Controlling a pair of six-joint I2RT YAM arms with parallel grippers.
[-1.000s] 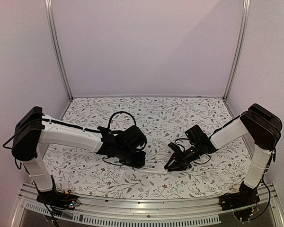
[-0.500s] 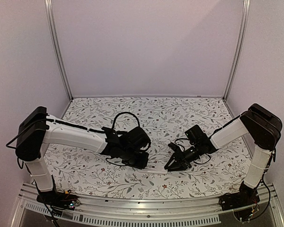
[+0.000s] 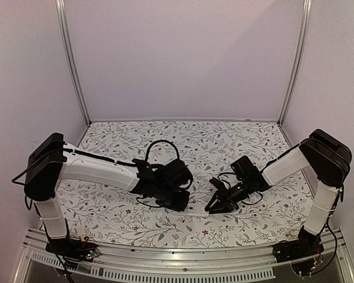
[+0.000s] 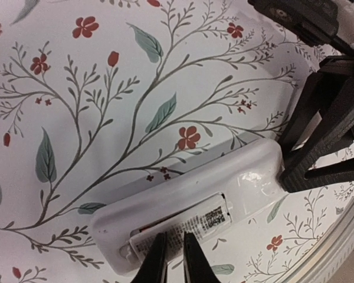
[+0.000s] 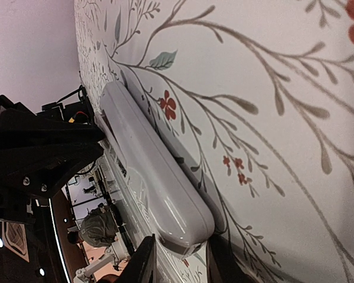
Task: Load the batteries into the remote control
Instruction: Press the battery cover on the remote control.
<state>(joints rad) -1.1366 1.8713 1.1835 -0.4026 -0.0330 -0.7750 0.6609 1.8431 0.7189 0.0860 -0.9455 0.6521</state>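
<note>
The remote control (image 4: pixel 189 188) lies back up on the floral cloth, its battery recess open. One cylinder with a white printed label (image 4: pixel 209 219) lies in the recess, and a reddish sliver shows behind it. My left gripper (image 4: pixel 176 259) hangs right over that cylinder, jaws nearly together with only a thin gap and nothing between them. My right gripper (image 5: pixel 180 262) is shut on the remote control (image 5: pixel 153 171) at its rounded end, one finger on each side. From above, the left gripper (image 3: pixel 178 202) and right gripper (image 3: pixel 217 205) face each other near the front of the cloth.
The floral cloth (image 3: pixel 194 141) covers the table, with pale walls on three sides. A metal rail (image 3: pixel 183 259) runs along the near edge, close to the remote. The left arm's black wrist (image 5: pixel 41 153) fills the left of the right wrist view.
My left arm has shifted right, toward the right gripper, and its jaws have narrowed a little. The right arm and the remote have not moved.
</note>
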